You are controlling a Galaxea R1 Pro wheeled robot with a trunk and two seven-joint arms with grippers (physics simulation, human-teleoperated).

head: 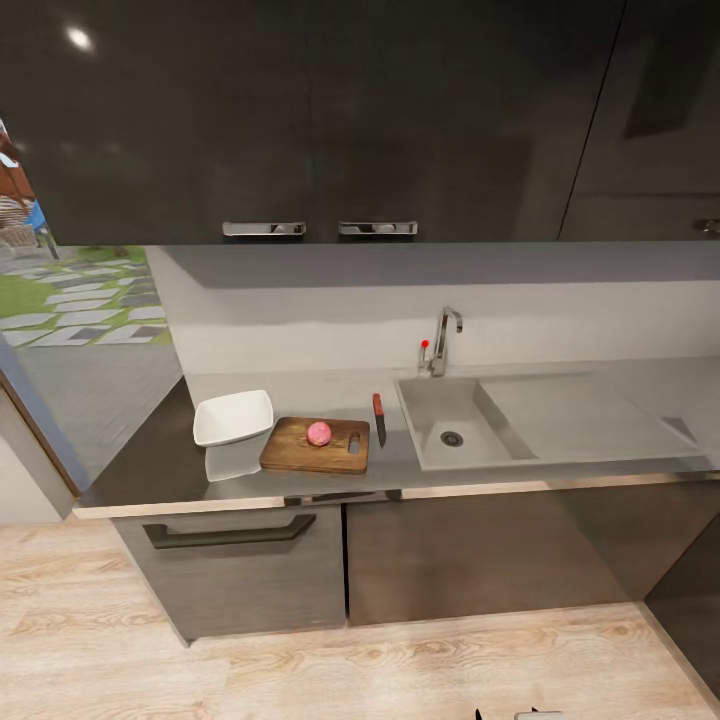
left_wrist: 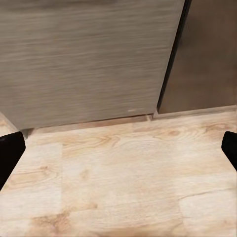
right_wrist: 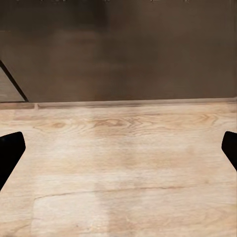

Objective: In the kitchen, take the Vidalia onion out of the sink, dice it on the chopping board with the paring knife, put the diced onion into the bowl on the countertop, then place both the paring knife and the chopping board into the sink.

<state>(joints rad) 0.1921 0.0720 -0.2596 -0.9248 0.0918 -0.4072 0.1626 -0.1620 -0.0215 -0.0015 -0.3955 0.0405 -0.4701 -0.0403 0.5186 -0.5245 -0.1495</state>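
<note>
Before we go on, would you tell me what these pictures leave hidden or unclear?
- Vidalia onion on the chopping board, head view: too small to tell whether it is cut.
- Paring knife beside the board, head view: blade edge too small and dark to make out.
- Left gripper and right gripper, wrist views: fingers cut off by the picture edges, nothing between them.
- Sink, head view: near inner wall hidden by its front rim.
</note>
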